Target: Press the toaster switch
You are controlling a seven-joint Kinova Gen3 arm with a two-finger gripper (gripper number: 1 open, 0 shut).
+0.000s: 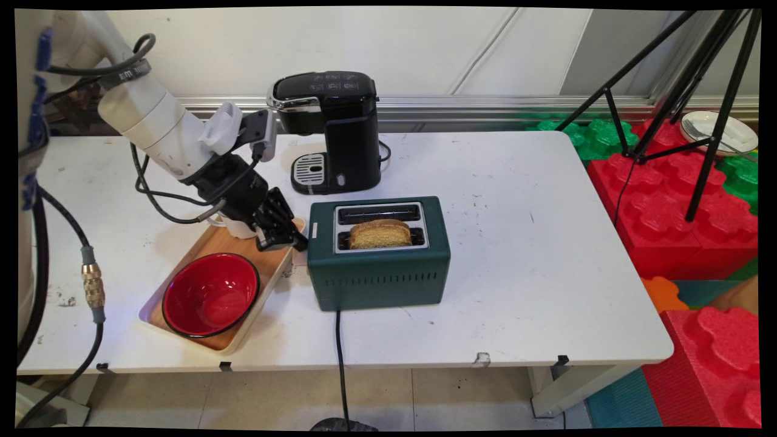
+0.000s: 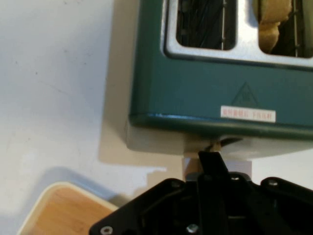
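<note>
A dark green toaster (image 1: 379,273) stands mid-table with a slice of bread (image 1: 380,233) sticking up from its near slot; the far slot is empty. My gripper (image 1: 297,243) is shut and low at the toaster's left end. In the hand view the joined fingertips (image 2: 210,159) meet the small lever (image 2: 217,145) on the pale lower side of the toaster (image 2: 195,93), and the bread (image 2: 274,24) shows at the top right.
A wooden tray (image 1: 224,243) left of the toaster holds a red bowl (image 1: 210,294) and a white cup (image 1: 238,229) half hidden under my hand. A black coffee machine (image 1: 334,130) stands behind. The toaster's cord (image 1: 340,364) hangs over the front edge. A tripod (image 1: 698,91) and foam blocks (image 1: 668,206) lie right.
</note>
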